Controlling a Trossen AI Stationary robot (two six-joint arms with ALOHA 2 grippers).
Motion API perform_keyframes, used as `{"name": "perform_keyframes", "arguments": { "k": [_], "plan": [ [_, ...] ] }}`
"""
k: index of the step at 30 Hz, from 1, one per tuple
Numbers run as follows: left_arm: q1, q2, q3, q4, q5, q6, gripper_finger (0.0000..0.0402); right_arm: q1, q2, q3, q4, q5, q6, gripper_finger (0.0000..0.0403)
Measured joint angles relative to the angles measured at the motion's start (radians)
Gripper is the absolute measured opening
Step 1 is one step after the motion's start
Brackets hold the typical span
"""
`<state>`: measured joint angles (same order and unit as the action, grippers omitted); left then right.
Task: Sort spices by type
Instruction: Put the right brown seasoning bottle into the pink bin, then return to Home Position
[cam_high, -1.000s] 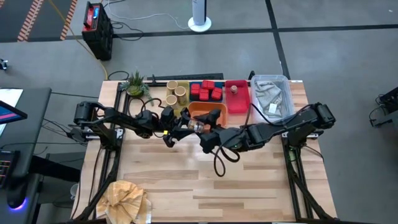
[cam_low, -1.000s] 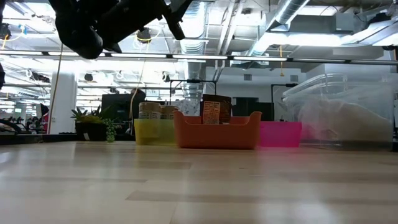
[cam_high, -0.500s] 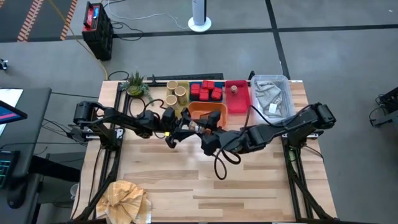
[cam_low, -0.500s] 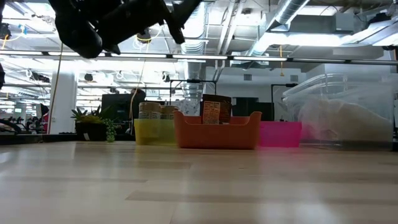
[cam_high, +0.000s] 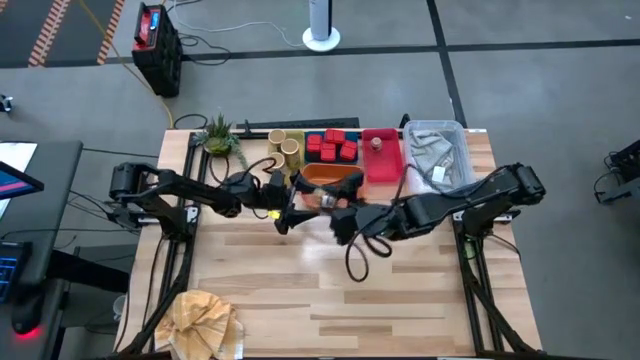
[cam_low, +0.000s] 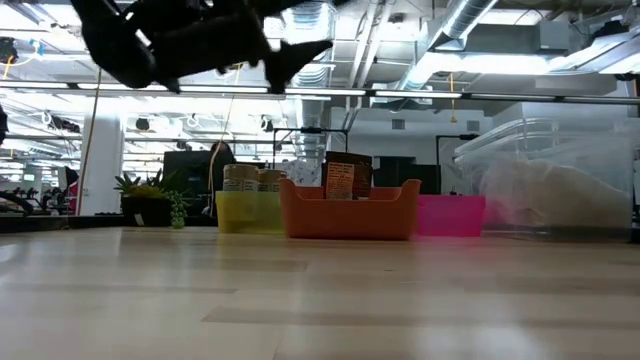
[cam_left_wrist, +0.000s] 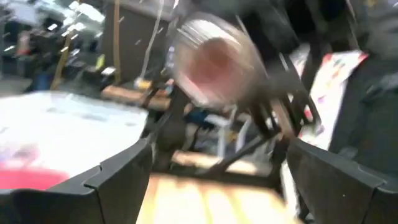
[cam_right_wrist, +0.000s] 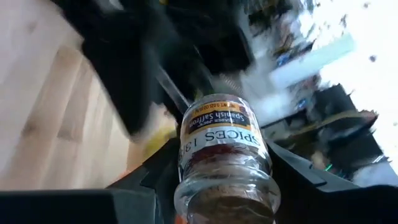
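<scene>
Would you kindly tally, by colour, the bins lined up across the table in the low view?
Yellow plastic bin: 1
Orange plastic bin: 1
Pink plastic bin: 1
Clear plastic bin: 1
Total: 4

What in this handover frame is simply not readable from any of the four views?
- High view: the spice jar between the left gripper and right gripper is too small for its label to be read.
- Left wrist view: motion blur smears the jar's label.
- Low view: the orange tray wall hides its contents' bases.
- Right wrist view: the jar's lid end is cut off.
</scene>
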<state>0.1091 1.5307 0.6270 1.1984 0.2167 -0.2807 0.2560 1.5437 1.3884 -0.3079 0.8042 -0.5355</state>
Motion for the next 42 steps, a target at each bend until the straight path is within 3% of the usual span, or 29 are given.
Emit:
{"name": "perform_keyframes", "arguments": {
  "k": [5,9,18,21,34,42],
  "plan": [
    [-0.045,-0.022,-0.082,-0.075,-0.147,0.094,0.0354,-0.134,-0.069,0.000,-0.317,-0.025,0.316,0.0207],
    [-0.092,-0.024,-0.131,-0.151,-0.347,0.145,0.0352,-0.311,-0.069,0.000,-0.530,-0.160,0.533,0.0207],
    [-0.166,-0.024,-0.179,-0.164,-0.534,0.192,0.0351,-0.699,0.103,0.000,-0.617,-0.454,0.605,0.0207],
    [-0.192,-0.024,-0.193,-0.154,-0.601,0.239,0.0351,-0.778,0.184,0.000,-0.654,-0.477,0.614,0.0207],
    [-0.215,-0.024,-0.221,-0.152,-0.628,0.276,0.0351,-0.842,0.372,0.000,-0.689,-0.608,0.512,0.0209],
    [-0.215,-0.028,-0.221,-0.149,-0.627,0.276,0.0351,-0.851,0.375,0.000,-0.683,-0.608,0.501,0.0301]
  ]
}}
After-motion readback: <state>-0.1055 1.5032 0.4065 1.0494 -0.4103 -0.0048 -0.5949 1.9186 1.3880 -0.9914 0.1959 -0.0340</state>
